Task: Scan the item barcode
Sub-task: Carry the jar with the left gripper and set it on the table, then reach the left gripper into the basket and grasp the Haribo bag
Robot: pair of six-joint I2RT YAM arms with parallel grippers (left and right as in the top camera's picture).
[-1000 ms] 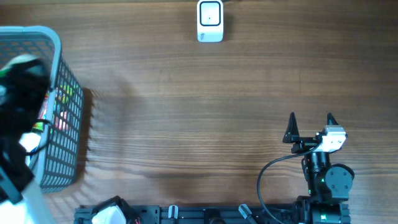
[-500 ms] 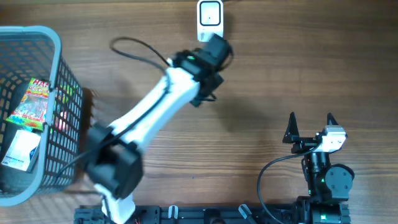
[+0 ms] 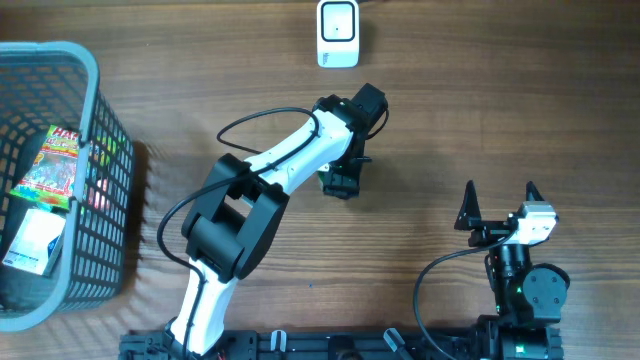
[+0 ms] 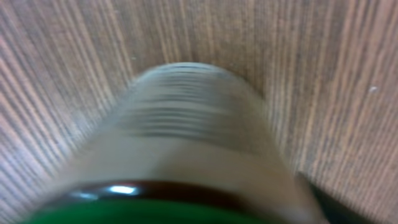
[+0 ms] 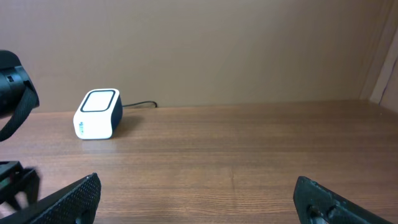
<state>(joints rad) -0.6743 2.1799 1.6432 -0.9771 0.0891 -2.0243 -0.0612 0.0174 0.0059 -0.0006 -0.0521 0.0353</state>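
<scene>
Left arm reaches to mid-frame in overhead, left fingers (image 3: 340, 184) pointing down at the surface (image 3: 450, 110), just below the scanner (image 3: 338, 33) at top centre but apart from it. Left wrist view is filled by the item (image 4: 193, 137): a blurred pale cylinder with a dark and green band at the bottom edge, wood grain behind it. No fingers show in that view and overhead only gives a dark mass, so I can't tell how wide the left fingers stand or whether they hold the item. Right fingers (image 3: 469, 207) sit lower right, spread wide, nothing between them; right wrist view sees the scanner (image 5: 97, 113) upper left. Basket (image 3: 92, 110) at left edge holds packets (image 3: 55, 165).
</scene>
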